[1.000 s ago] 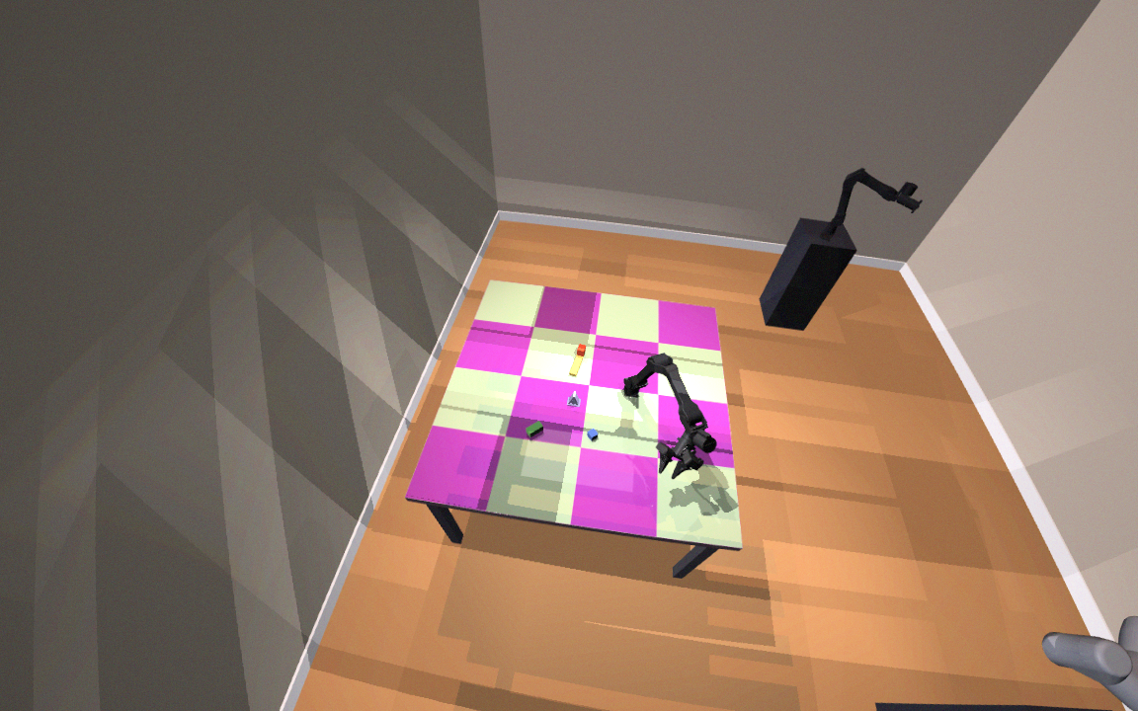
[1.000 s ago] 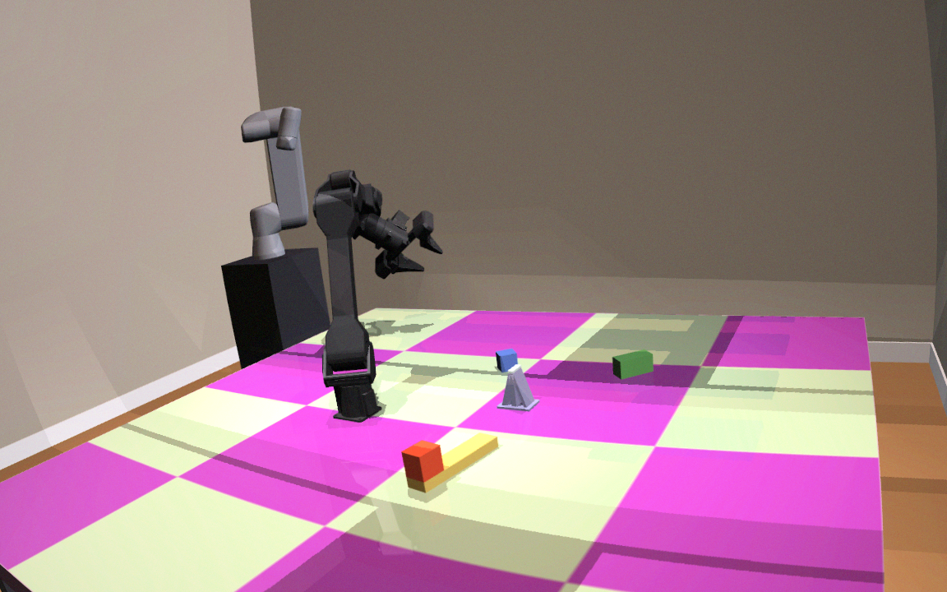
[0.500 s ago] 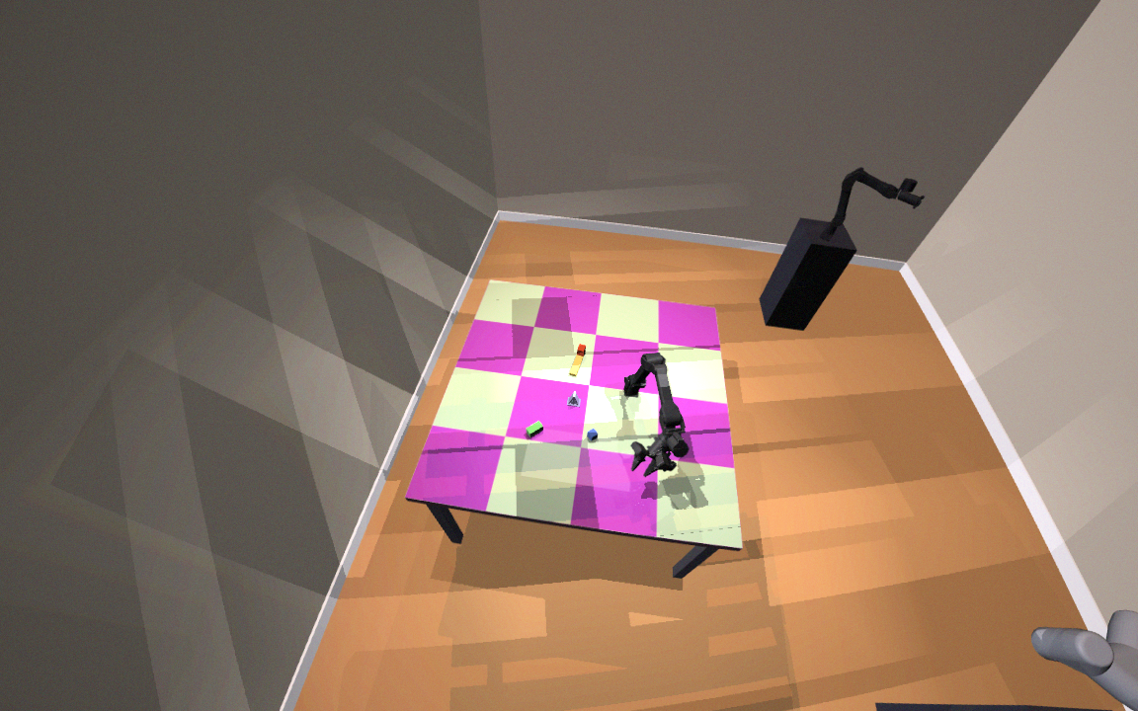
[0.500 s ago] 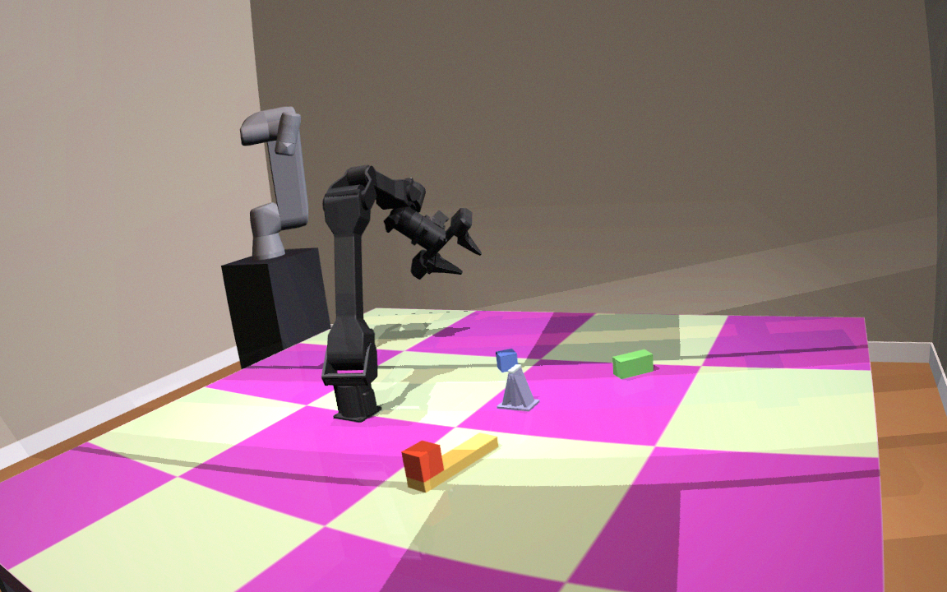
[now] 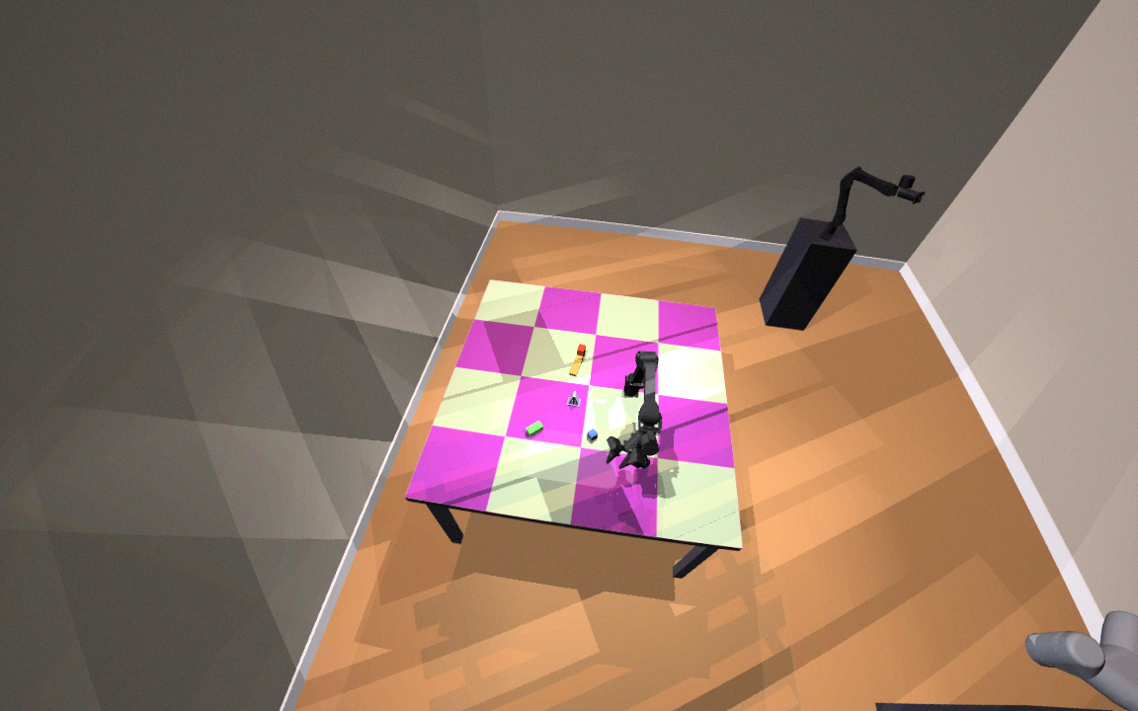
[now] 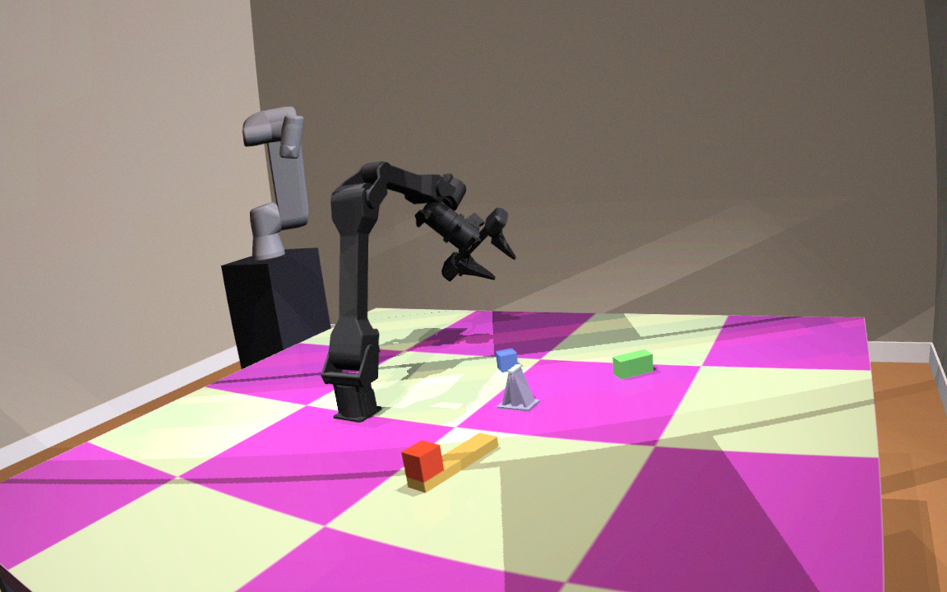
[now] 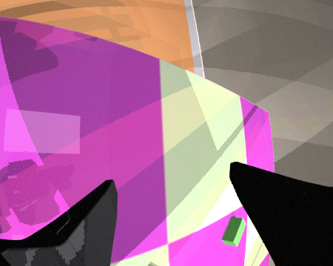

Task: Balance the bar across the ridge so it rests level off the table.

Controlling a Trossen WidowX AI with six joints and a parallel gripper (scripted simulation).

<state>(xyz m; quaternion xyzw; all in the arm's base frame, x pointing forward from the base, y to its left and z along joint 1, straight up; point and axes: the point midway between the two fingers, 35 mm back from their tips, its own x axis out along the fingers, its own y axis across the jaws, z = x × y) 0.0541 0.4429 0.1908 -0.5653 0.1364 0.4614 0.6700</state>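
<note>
Claw (image 6: 482,259) hangs released and empty, high above the table. Bar (image 6: 455,458) (red block weighting one end) lies far below, beyond the ridge (image 6: 518,387); gripping mid-length risks tipping it off-balance.

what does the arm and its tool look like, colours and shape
The arm is matte dark grey to black, built of angular, blocky links on a squat black base. Its tool has two black pointed, wedge-shaped fingers. No cables or markings show.
</note>
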